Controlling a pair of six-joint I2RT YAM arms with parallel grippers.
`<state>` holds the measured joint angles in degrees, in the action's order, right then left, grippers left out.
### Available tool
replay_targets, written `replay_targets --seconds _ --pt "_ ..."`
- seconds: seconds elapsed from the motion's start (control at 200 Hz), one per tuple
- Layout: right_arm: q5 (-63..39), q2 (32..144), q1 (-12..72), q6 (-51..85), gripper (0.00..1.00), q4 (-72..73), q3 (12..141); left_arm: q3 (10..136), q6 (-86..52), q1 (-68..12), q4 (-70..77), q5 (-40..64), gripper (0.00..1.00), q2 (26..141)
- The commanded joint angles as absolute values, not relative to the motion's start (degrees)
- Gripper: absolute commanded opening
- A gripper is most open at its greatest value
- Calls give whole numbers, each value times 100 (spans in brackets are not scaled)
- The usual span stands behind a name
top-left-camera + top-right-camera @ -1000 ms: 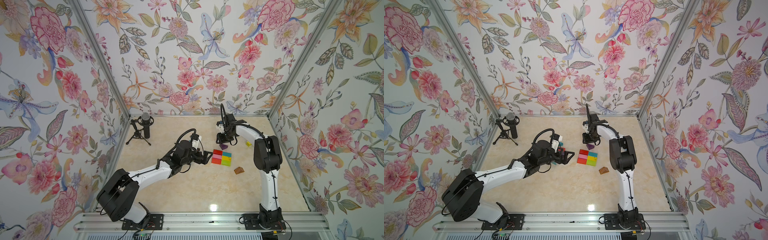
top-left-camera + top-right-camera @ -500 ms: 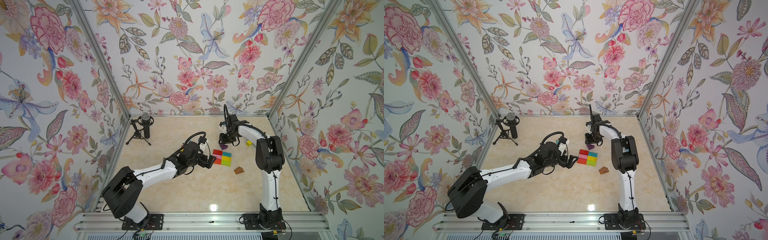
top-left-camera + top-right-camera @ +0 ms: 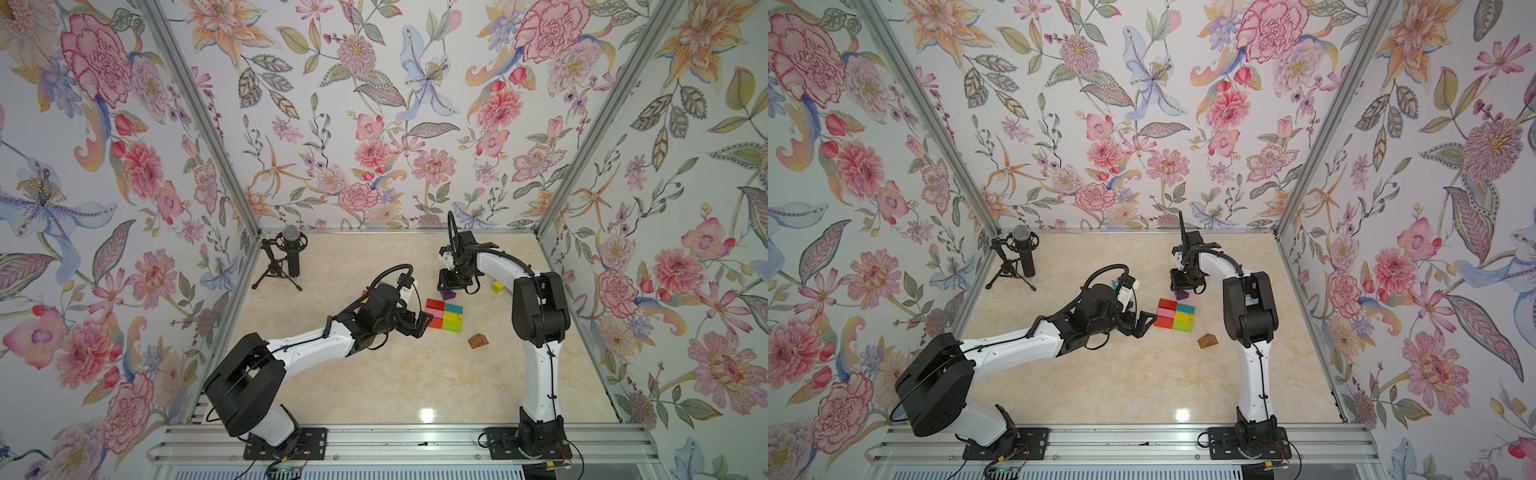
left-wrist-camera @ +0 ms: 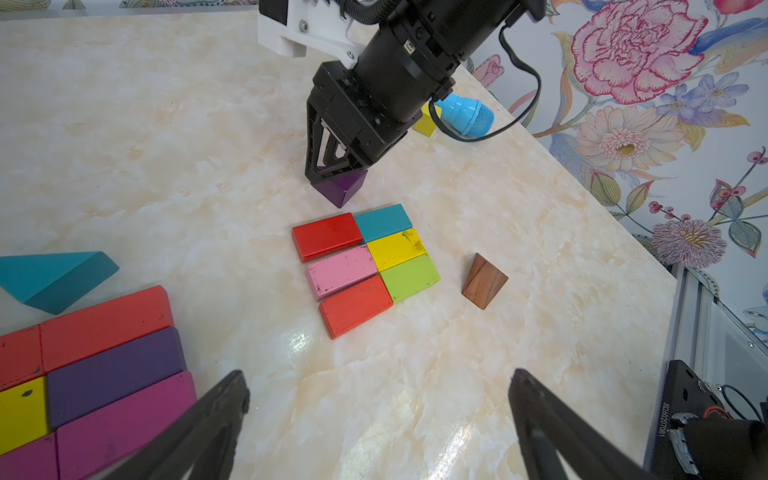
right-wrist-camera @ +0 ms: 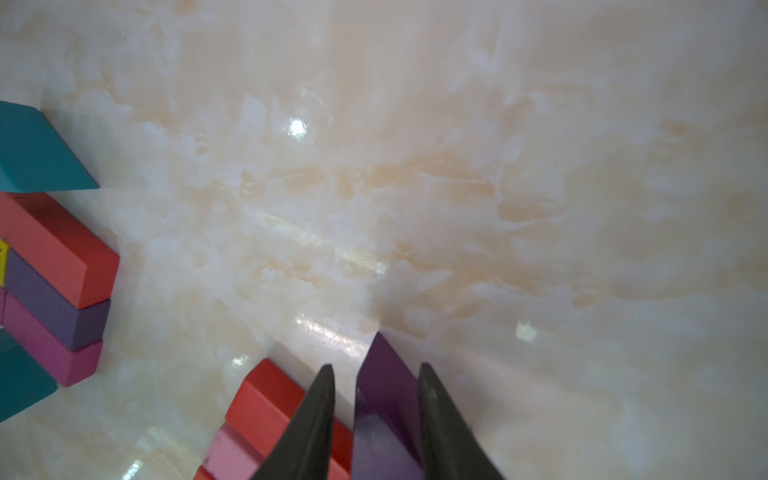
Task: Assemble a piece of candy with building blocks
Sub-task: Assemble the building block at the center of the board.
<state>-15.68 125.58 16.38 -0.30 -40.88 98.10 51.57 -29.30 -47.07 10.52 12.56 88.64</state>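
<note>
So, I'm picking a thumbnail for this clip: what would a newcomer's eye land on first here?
Probably the loud floral wallpaper on all three walls. Then the bright patch of six flat bricks mid-table, laid edge to edge. Toward the back wall from it the right gripper is part open around a purple wedge, and the left gripper hangs open beside it.

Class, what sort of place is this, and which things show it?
Probably a robot recording booth: a left arm and right arm bolted to an aluminium rail, wallpapered walls boxing in a marble-look tabletop, a microphone on a tripod.
</note>
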Motion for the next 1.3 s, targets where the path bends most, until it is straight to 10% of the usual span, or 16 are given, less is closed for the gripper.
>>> replay_targets --seconds 0.0,1.296 --pt "-1642 12278 1703 26 35 -4186 9664 5274 -2788 -4777 1002 1091 99 8895" --pt "-703 12198 2038 -756 36 -4348 9811 5081 -2966 -4773 1186 1098 99 8899"
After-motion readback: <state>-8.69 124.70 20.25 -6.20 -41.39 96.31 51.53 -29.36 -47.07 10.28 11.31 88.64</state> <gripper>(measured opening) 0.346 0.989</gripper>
